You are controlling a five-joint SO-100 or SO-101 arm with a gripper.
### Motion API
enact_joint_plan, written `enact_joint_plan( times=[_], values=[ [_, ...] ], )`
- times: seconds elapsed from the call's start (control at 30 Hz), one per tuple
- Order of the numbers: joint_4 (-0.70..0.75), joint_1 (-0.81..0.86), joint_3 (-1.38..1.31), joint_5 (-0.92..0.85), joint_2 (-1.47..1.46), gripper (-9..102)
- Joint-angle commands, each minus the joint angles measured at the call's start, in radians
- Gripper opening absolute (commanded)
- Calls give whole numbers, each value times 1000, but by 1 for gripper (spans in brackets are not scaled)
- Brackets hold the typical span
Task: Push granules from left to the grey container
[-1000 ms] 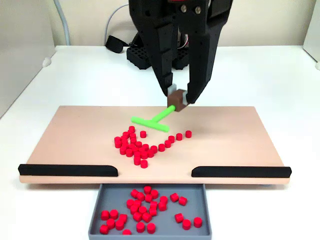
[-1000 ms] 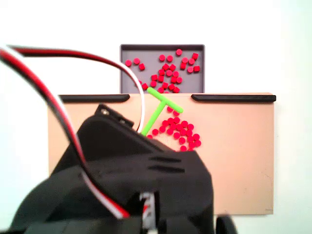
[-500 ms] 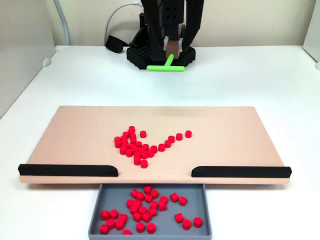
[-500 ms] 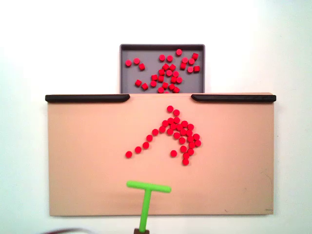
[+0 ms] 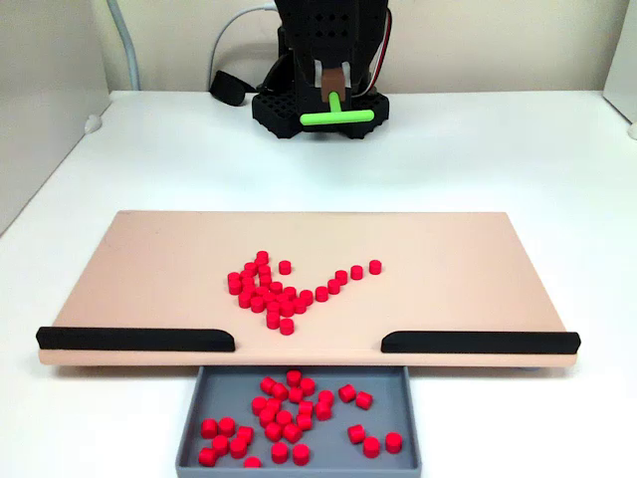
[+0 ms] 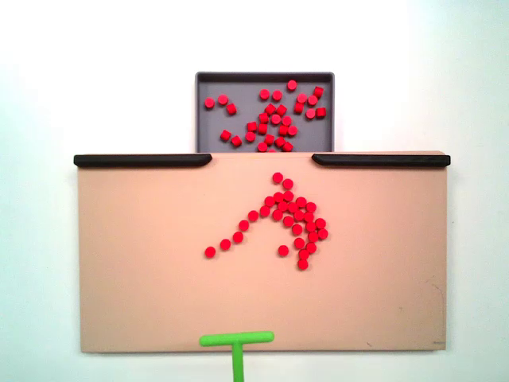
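A cluster of red granules lies on the middle of the tan board, with a short row trailing to the right in this fixed view. From above, the granules sit just below the gap between the black strips. More granules lie in the grey container at the board's near edge, which is the grey container at the top when seen from above. My gripper hangs far back over the arm's base, shut on the green T-shaped pusher. From above, the pusher overlaps the board's lower edge.
Two black strips line the board's front edge, leaving a gap above the container. The black arm base and a cable stand at the back of the white table. A grey wall panel rises at the left.
The arm has pulled back from over the board to its base, carrying the green pusher off the board. The granules have not moved.
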Motion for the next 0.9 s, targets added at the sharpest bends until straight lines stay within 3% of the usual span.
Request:
enact_joint_plan(
  times=[0.0, 0.87],
  values=[
    [-3, 3, -6, -23, 48, 0],
    [-5, -17, -6, 9, -8, 0]
  ],
)
